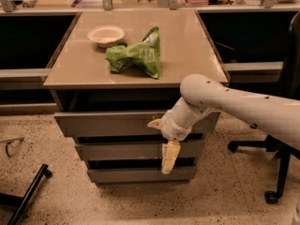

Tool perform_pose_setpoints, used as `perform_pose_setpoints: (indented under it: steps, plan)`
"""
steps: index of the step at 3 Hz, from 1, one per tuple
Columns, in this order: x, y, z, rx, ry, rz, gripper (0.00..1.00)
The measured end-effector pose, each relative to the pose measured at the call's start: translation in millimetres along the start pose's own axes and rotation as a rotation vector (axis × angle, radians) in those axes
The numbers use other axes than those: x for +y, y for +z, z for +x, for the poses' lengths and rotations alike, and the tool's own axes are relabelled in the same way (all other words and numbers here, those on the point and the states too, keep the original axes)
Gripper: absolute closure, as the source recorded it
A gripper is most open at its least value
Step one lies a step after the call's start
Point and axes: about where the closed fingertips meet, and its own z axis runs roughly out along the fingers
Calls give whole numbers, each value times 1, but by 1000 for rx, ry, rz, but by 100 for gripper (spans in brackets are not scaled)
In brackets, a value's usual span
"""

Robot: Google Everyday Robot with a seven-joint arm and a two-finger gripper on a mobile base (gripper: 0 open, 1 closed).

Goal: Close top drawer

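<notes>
Top drawer (108, 123), flat grey metal front, scuffed, gripper (159, 146) in front, spread open, holding nthg.

arm (243, 107) outstretched, tool (159, 146) low, fingers (170, 156) spread

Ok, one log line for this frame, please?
task: close top drawer | wide grey metal top drawer: almost shut, front slightly proud | gripper: at drawer front, right of centre, jaws open

Smooth white arm (243, 104) (small dark dots), banded wrist (180, 123), yellowish gripper (163, 142) at the top drawer (108, 124).
</notes>
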Motion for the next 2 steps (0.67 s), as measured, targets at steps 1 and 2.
perform_pose_setpoints:
  steps: [1, 2]
  plan:
    - [0, 0, 0, 1, 0, 0, 0]
    - [-28, 2, 0, 74, 16, 62, 0]
